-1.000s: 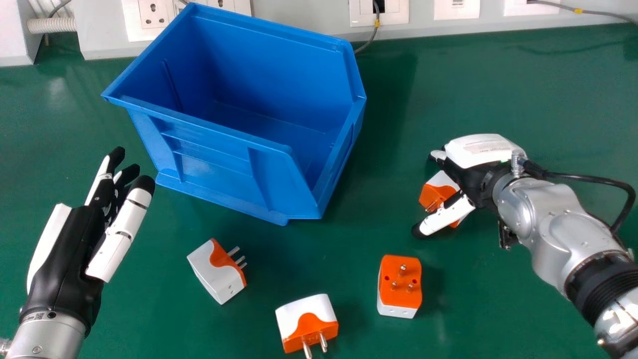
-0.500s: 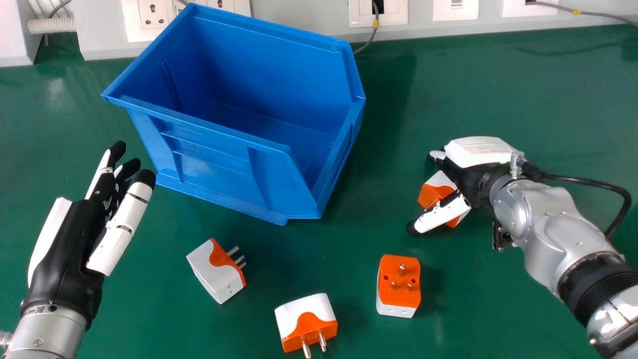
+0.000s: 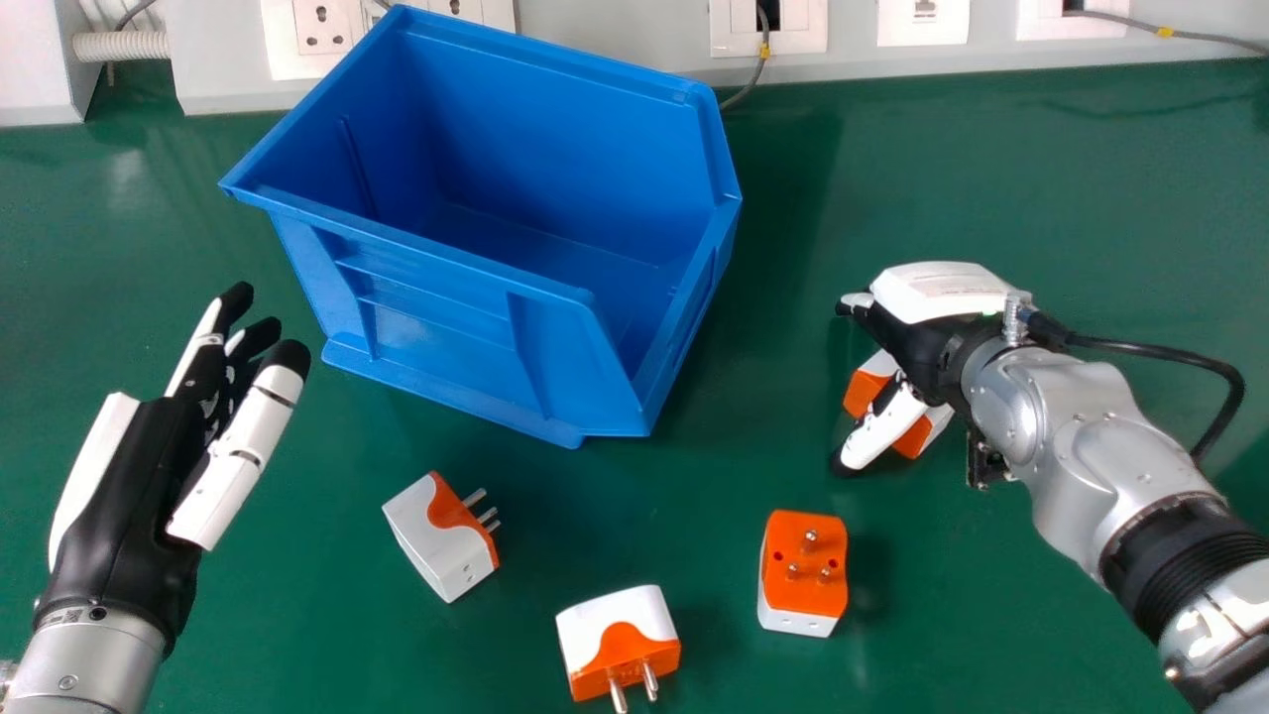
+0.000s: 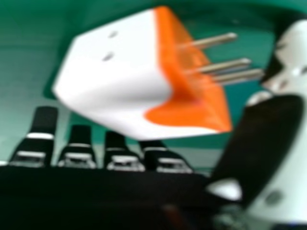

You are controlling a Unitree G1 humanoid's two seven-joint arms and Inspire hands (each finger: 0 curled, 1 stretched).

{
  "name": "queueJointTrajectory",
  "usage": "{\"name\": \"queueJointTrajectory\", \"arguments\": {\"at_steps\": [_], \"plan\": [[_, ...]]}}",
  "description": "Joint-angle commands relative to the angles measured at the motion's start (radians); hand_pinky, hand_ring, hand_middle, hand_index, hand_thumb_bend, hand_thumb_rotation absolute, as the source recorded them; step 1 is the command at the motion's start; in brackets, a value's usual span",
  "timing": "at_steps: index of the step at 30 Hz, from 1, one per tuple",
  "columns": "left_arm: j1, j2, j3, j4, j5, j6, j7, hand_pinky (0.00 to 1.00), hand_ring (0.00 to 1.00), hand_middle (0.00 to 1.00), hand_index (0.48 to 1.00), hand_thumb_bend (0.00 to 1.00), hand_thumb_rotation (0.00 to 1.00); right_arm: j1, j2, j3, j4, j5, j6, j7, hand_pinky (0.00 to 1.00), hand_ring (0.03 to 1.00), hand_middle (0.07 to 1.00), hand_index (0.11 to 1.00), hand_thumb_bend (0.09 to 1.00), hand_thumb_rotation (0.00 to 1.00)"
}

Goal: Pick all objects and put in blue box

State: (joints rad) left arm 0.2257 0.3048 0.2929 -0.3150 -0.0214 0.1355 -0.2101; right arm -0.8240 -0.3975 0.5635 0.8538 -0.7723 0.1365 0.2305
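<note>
Currently, right hand [image 3: 937, 291] is over plug A [image 3: 863, 392], a white/orange adapter, on the green tabletop [image 3: 991, 149], well to the right of the blue box [image 3: 436, 332] in head view. State of right hand: relaxed, fingers [image 4: 80, 136] extended, not curled round plug A. In right hand view, plug A is just beyond the fingers — metal prongs toward the thumb [image 4: 261, 139], white body w/ two small slots on the far side from it. Contact btwn hand & plug A: can't tell.

Left hand [image 3: 129, 496] is at the left side of head view, near the blue box but apart from it; fingers long and loose, thumb extended alongside, i.e. released, holding nothing.

Other specimens, same white/orange type, all outside the blue box:
Plug B [image 3: 431, 540] — nearest the left hand of the three, on its side, below the box in head view, prongs aimed right & slightly up.
Plug C [image 3: 585, 630] — close to the bottom edge, btwn B and D, prongs pointing down toward that edge.
Plug D [image 3: 805, 562] — below the right hand, orange face up, prongs standing up from it.

Blue box sits upright on the tabletop, angled, in front of the wall sockets [image 3: 322, 25]; its low front opening faces lower right.
</note>
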Motion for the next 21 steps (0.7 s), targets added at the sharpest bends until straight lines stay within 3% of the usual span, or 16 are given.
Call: {"name": "queueJointTrajectory", "arguments": {"at_steps": [1,6,10,11,12,13,19,21], "plan": [[0.002,0.014,0.013,-0.016,-0.013,-0.01,-0.003,0.85,0.93,0.95,0.976,0.42,0.82,0.002,-0.017,-0.008,0.0,-0.001,0.005,0.006,0.83,0.949,0.963,0.915,0.565,0.22],[0.005,0.015,0.017,-0.02,-0.013,-0.009,-0.006,0.85,0.93,0.95,0.973,0.42,0.81,0.002,-0.008,-0.016,0.015,0.022,-0.002,-0.034,0.81,0.929,0.949,0.901,0.587,0.1],[0.006,0.016,0.02,-0.025,-0.013,-0.004,-0.008,0.85,0.93,0.95,0.973,0.42,0.81,0.016,-0.001,-0.015,0.015,0.011,0.011,-0.099,0.78,0.913,0.938,0.894,0.598,0.08],[0.007,0.017,0.021,-0.026,-0.013,-0.002,-0.009,0.85,0.93,0.95,0.972,0.42,0.81,0.018,-0.001,-0.009,0.018,0.002,0.01,-0.117,0.69,0.808,0.855,0.885,0.583,0.06],[0.008,0.017,0.022,-0.027,-0.014,-0.002,-0.01,0.85,0.93,0.95,0.972,0.42,0.81,0.018,-0.003,-0.001,0.019,-0.007,0.008,-0.129,0.69,0.808,0.855,0.885,0.583,0.06],[0.009,0.017,0.023,-0.028,-0.014,-0.002,-0.01,0.85,0.93,0.95,0.971,0.42,0.81,0.018,-0.005,0.003,0.019,-0.012,0.007,-0.139,0.62,0.734,0.786,0.839,0.572,0.05],[0.009,0.021,0.027,-0.031,-0.018,0.005,-0.014,0.84,0.93,0.94,0.969,0.43,0.8,0.012,0.0,-0.01,0.021,0.017,0.022,-0.119,0.49,0.574,0.631,0.699,0.545,0.03],[0.008,0.023,0.027,-0.031,-0.02,0.008,-0.013,0.84,0.93,0.94,0.969,0.43,0.8,0.016,-0.001,-0.016,0.01,0.021,0.036,-0.112,0.49,0.574,0.631,0.699,0.545,0.03]]}}
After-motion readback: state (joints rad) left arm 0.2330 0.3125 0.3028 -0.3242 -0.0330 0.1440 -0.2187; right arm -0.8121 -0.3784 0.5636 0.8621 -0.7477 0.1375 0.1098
